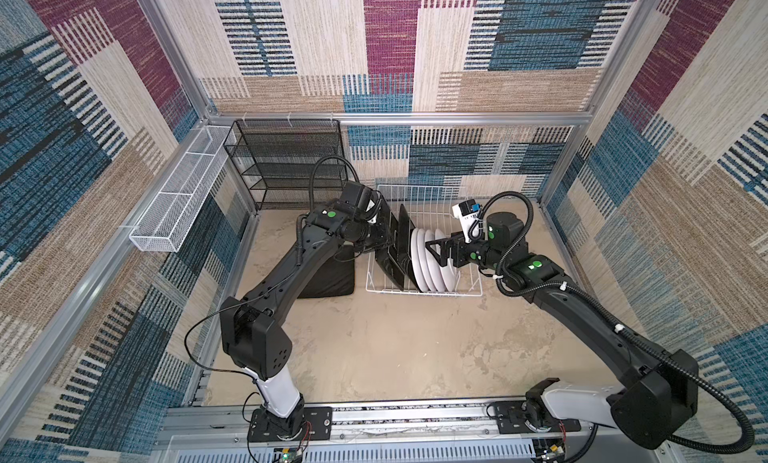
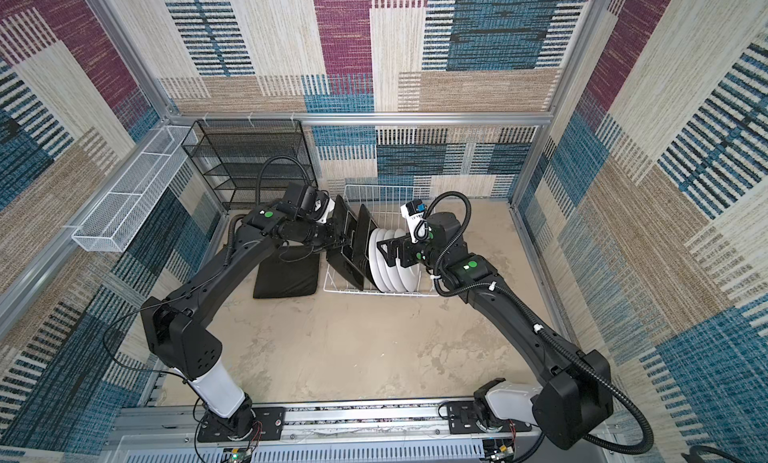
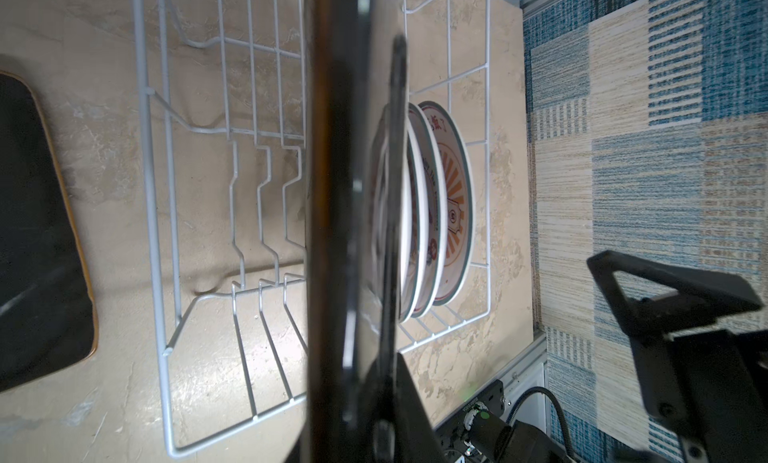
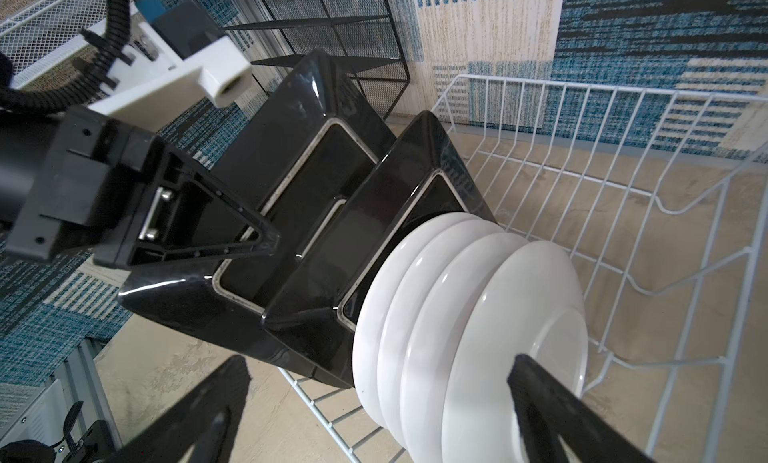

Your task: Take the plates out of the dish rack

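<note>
left gripper (image 4: pixel 253 232) pinches the end square plate (image 4: pixel 291 141); the way out is up

the plates stand on edge in one row along the dish rack (image 1: pixel 424 199). the square plates (image 1: pixel 399 249) are at the left end and the round plates (image 4: pixel 478 315) at the right, with all backs turned toward the right arm. the left gripper is drawn nearly together on the end plate's rim, one finger on its back and the other hidden behind it. that plate stands crosswise to the row, so i judge it must rise clear of the tines (image 3: pixel 266 191) before swinging left, where a black pad (image 1: pixel 328 276) lies on the tabletop (image 1: pixel 395 348) just beside the rack. the right gripper (image 4: pixel 376 361) hangs spread wide over the round plates and is the nearer arm for those. whether it touches them i cannot tell.
</note>
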Tool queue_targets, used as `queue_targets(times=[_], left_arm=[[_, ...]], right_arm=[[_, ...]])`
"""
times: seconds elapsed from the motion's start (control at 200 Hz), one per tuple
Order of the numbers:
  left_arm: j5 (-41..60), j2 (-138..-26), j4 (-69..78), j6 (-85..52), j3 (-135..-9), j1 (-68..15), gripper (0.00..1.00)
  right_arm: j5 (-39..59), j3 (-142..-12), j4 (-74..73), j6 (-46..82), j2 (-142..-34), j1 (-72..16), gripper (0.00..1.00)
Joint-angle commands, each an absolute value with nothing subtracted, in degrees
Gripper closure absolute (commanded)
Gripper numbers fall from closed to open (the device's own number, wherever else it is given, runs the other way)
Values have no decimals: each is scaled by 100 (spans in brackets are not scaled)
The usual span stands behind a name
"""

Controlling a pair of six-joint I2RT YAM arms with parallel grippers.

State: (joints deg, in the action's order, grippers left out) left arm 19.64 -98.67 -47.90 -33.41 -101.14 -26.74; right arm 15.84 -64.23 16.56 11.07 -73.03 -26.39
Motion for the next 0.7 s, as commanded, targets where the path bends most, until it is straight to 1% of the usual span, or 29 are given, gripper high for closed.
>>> queue_targets(times=[0.0, 0.691], left_arm=[[1890, -9674, -4414, -3218, -10253, -2645, 100], [1597, -8927, -4496, -3157, -10059, -2508, 100]], right_arm=[[1529, -6486, 1505, 1192, -7274, -2650, 0], [1504, -6408, 1402, 1195, -7169, -2646, 0]])
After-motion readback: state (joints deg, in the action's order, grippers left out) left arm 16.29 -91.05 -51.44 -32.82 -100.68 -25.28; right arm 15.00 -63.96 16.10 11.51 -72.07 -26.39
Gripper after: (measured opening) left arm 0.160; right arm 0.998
